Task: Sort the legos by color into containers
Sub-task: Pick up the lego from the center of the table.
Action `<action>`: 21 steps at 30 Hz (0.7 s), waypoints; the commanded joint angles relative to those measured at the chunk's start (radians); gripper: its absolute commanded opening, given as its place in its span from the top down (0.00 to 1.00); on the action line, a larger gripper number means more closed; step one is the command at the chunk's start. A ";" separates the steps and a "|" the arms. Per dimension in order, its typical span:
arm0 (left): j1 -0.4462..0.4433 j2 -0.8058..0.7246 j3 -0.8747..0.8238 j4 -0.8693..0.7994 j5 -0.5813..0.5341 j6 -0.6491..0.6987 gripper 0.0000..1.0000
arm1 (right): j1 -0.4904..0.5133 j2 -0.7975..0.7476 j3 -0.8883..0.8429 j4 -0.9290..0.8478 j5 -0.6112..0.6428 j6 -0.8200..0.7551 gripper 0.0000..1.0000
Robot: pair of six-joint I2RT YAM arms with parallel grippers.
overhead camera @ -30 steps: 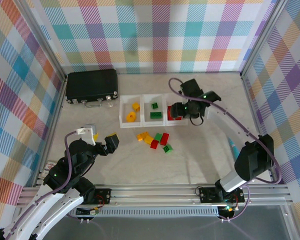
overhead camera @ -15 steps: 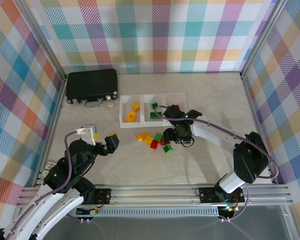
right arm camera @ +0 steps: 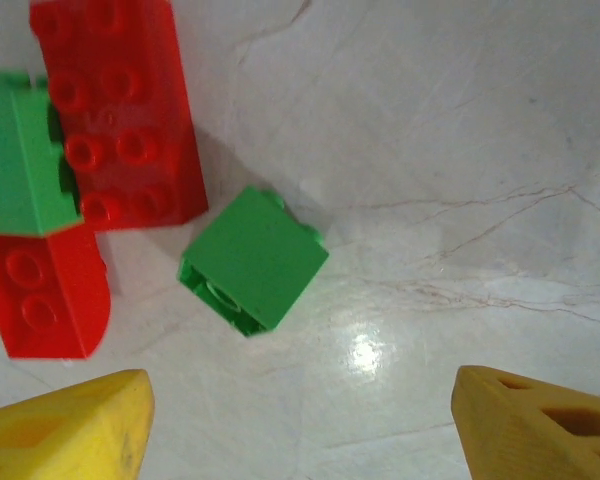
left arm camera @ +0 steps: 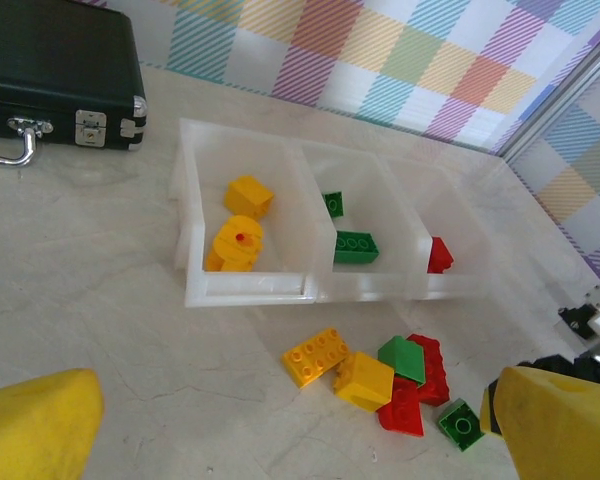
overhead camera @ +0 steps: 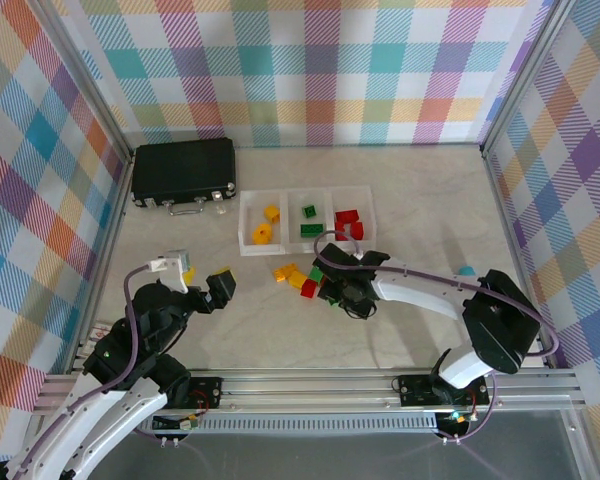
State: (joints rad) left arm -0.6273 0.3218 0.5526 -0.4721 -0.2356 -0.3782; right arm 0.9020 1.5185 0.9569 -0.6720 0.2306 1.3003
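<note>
Three joined white trays (overhead camera: 307,240) stand mid-table. The left one holds yellow bricks (left arm camera: 238,240), the middle one green bricks (left arm camera: 355,246), the right one red bricks (overhead camera: 346,218). In front of them lies a loose pile (overhead camera: 302,278) of two yellow, two red and one green brick. A small green brick (right arm camera: 253,258) lies on its side just beside the pile. My right gripper (right arm camera: 300,430) hovers open over the table next to this green brick, with nothing between its fingers. My left gripper (left arm camera: 290,440) stays open and empty, well back from the pile.
A large black case (overhead camera: 184,171) sits at the back left, beside the trays. A small teal object (overhead camera: 466,270) lies near the right wall. Checkered walls and metal rails close in the table on all sides.
My right gripper has swung from over the red tray down toward me to the loose pile, uncovering the red bricks in that tray. The left arm has barely moved.
</note>
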 commanded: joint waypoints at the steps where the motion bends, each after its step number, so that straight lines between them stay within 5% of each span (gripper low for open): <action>1: 0.001 -0.024 -0.010 -0.008 0.004 -0.005 0.00 | 0.002 -0.022 -0.012 0.018 0.081 0.137 0.22; 21: 0.001 -0.031 -0.021 -0.006 0.007 -0.007 0.00 | 0.026 0.098 0.028 0.047 0.075 0.250 0.23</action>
State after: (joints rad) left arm -0.6273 0.3054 0.5430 -0.4728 -0.2352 -0.3782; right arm 0.9173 1.6001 0.9581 -0.6025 0.2890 1.5120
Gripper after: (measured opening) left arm 0.997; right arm 0.776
